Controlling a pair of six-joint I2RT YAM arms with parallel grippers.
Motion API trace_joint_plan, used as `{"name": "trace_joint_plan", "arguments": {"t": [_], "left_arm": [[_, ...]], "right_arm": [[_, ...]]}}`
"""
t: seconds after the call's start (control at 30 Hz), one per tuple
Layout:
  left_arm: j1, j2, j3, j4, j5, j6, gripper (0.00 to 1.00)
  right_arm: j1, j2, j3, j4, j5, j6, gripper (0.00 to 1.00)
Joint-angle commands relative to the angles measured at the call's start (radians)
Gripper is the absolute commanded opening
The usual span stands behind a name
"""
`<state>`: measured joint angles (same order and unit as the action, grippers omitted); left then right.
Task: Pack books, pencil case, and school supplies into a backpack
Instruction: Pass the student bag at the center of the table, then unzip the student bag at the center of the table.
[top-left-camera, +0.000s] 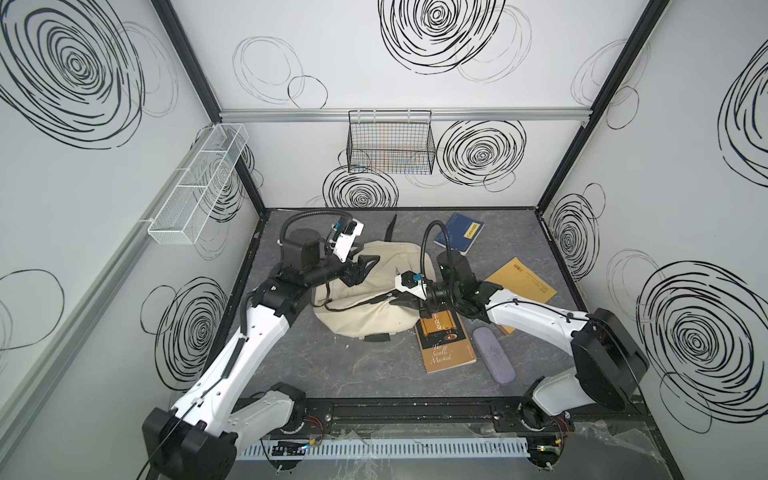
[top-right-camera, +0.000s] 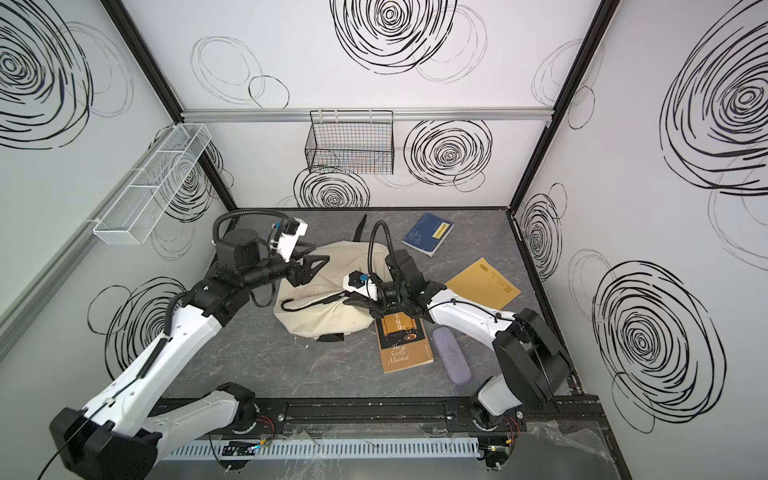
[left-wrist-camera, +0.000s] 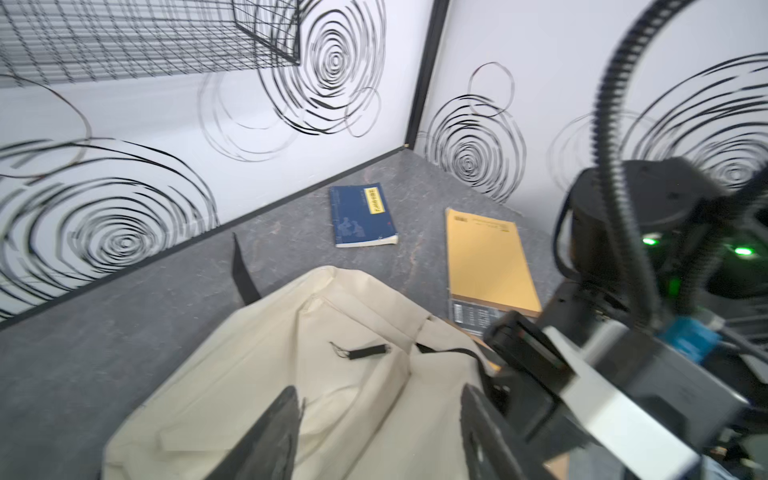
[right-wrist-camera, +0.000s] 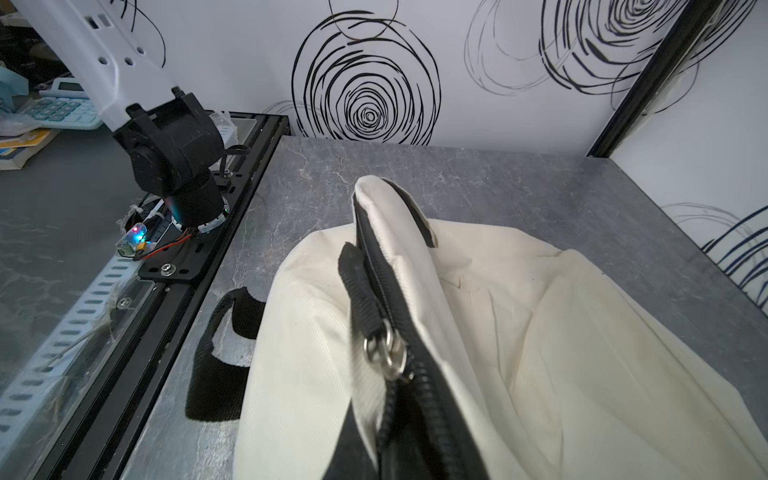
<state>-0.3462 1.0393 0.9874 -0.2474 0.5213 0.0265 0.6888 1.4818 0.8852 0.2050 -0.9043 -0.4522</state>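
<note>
The cream backpack (top-left-camera: 365, 320) (top-right-camera: 324, 318) lies in the middle of the table. My right gripper (top-left-camera: 395, 300) (top-right-camera: 352, 302) (right-wrist-camera: 390, 440) is shut on its black zipper edge (right-wrist-camera: 374, 291) and holds the rim up. My left gripper (top-left-camera: 368, 266) (top-right-camera: 316, 264) (left-wrist-camera: 380, 399) hovers open over the bag's far side (left-wrist-camera: 332, 374), holding nothing. Navy book (top-left-camera: 459, 232) (left-wrist-camera: 360, 216), mustard book (top-left-camera: 521, 280) (left-wrist-camera: 486, 257), brown book (top-left-camera: 446, 345) and the lavender pencil case (top-left-camera: 494, 353) lie to the right. A small dark packet (left-wrist-camera: 471, 314), the school supplies, lies at the mustard book's end.
A black wire basket (top-left-camera: 390, 145) hangs on the back wall and a white mesh tray (top-left-camera: 199, 183) on the left wall. A black strap (right-wrist-camera: 216, 365) trails from the bag toward the front rail (top-left-camera: 399, 415). My right arm reaches over the brown book's top.
</note>
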Motion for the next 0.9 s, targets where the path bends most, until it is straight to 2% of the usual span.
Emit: {"name": "trace_joint_plan", "arguments": {"t": [0.0,0.1,0.2,0.37,0.6,0.73,0.8,0.87], "left_arm": [[-0.063,-0.007,-0.073,-0.058,0.079,0.001,0.56],[-0.105,-0.008,-0.107,-0.113,0.082,0.033,0.53],[-0.105,0.001,-0.13,-0.121,0.099,0.033,0.44],[-0.105,0.035,-0.127,-0.158,0.12,0.023,0.4],[-0.108,0.047,-0.135,-0.138,0.149,0.008,0.18],[-0.108,0.04,-0.122,-0.138,0.113,0.012,0.08],[-0.105,0.027,-0.118,-0.125,0.081,0.0,0.07],[-0.1,0.012,-0.119,-0.103,0.059,-0.02,0.09]], "right_arm": [[-0.003,-0.032,-0.003,0.128,-0.016,0.04,0.0],[-0.003,-0.032,-0.003,0.136,-0.026,0.064,0.0],[-0.004,-0.034,-0.01,0.143,-0.026,0.07,0.0],[-0.014,-0.046,-0.013,0.136,-0.015,0.069,0.0],[-0.016,-0.051,-0.02,0.14,-0.017,0.073,0.0],[-0.017,-0.052,-0.022,0.146,-0.025,0.078,0.0],[-0.016,-0.046,-0.021,0.139,-0.021,0.073,0.0],[-0.017,-0.04,-0.022,0.129,-0.012,0.071,0.0]]}}
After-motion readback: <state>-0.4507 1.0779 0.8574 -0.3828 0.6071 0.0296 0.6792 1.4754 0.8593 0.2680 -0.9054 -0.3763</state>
